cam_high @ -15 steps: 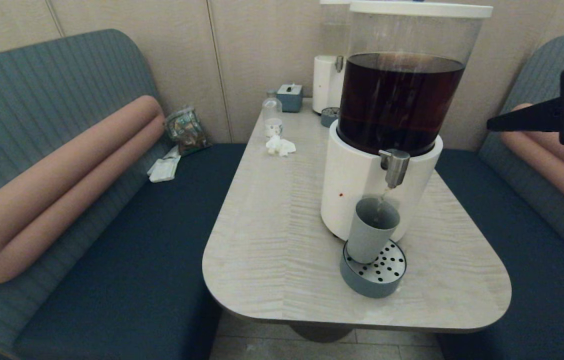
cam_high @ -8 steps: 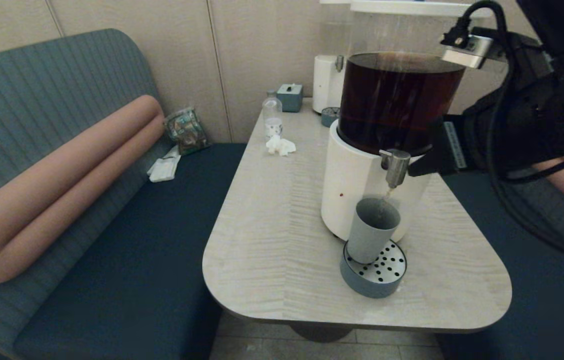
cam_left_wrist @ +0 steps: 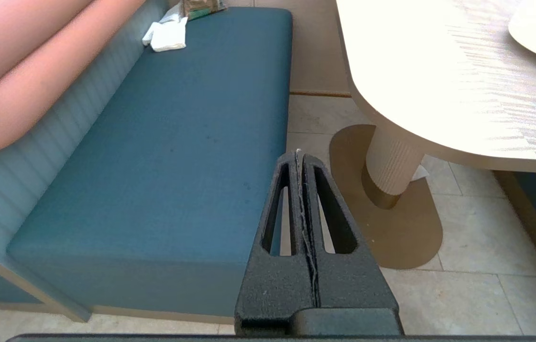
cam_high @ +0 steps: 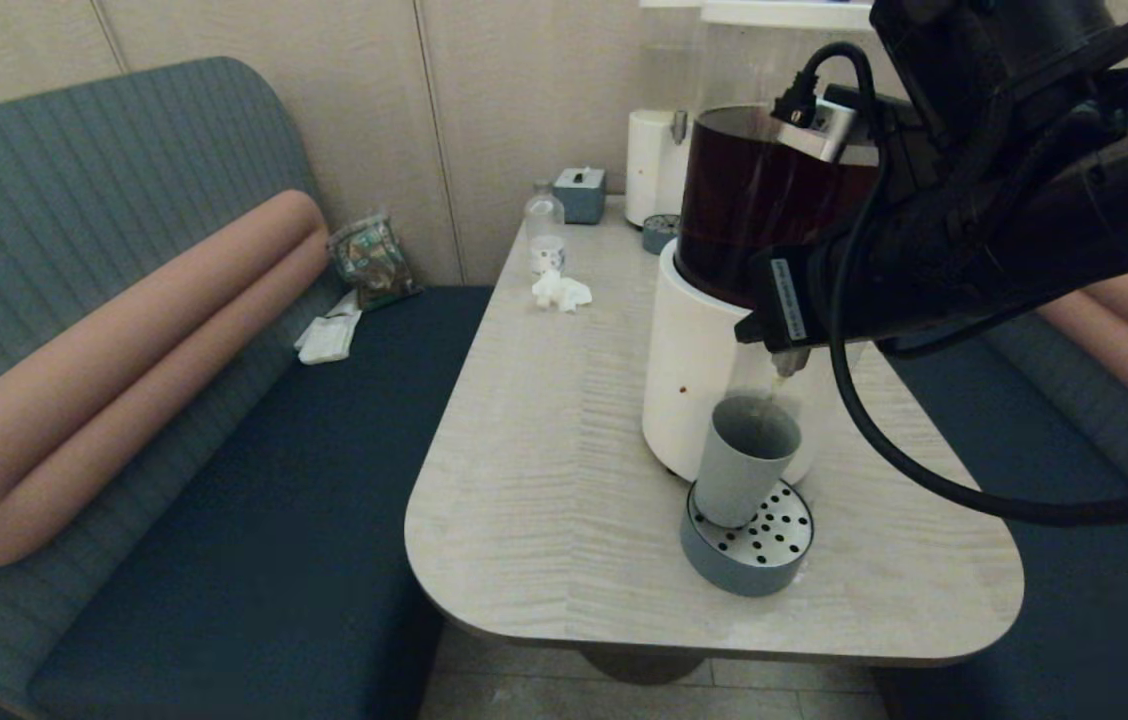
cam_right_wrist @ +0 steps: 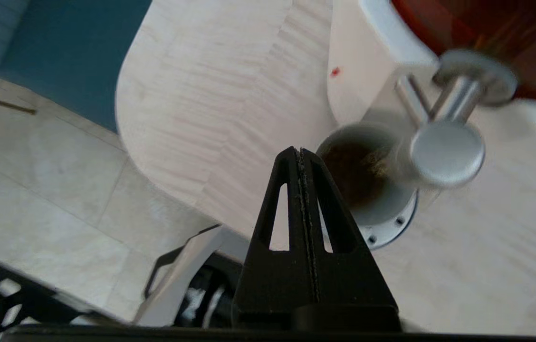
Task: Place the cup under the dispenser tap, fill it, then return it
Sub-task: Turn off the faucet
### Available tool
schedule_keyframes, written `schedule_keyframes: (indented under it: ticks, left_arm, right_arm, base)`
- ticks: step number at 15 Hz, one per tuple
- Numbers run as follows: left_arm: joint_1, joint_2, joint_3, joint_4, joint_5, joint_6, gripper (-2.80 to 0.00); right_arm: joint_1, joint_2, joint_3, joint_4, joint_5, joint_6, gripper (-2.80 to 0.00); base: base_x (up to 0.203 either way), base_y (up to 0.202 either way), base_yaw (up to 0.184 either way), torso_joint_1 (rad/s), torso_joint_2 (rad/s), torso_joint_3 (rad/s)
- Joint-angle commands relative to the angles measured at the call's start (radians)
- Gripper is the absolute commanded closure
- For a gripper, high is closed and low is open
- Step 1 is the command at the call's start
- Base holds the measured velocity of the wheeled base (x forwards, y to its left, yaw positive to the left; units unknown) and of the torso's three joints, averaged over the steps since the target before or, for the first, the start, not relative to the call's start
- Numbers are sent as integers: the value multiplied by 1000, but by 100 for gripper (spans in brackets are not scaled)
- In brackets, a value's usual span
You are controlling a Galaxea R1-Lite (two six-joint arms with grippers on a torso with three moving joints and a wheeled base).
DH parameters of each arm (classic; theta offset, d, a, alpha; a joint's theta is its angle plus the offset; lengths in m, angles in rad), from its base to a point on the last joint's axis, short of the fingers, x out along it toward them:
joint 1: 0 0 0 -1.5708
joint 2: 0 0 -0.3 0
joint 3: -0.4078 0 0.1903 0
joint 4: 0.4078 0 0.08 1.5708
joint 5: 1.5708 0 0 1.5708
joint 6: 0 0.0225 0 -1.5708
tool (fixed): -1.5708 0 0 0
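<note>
Under the dispenser tap (cam_right_wrist: 444, 154) the cup (cam_high: 744, 460) is filling; right end effector (cam_right_wrist: 300, 154), fingers pressed together and empty, hovers beside it, probably to close the tap next.

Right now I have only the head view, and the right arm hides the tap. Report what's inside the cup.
Observer: In the right wrist view the cup holds dark brown liquid, with bare inner wall showing above it.
Operator: Give me the right pincer's state.
Observer: The right pincer is shut and empty. It sits beside the dispenser tap and does not touch it.
Operator: Now locate the left arm.
Observer: The left pincer is shut and parked off the table, over the floor by the bench seat.
</note>
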Motion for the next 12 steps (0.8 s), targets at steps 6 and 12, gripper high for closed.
schedule_keyframes:
  ticks: [6,12]
  left_arm:
    - [0,0,0,0,0,0,0]
    - [0,0,0,0,0,0,0]
  right_arm:
    - [-5,22,1,-35,-89,-49,0]
    - [-7,27,1,-37,-92,-52,0]
  base:
    - [0,0,0,0,0,0]
    - [0,0,0,0,0,0]
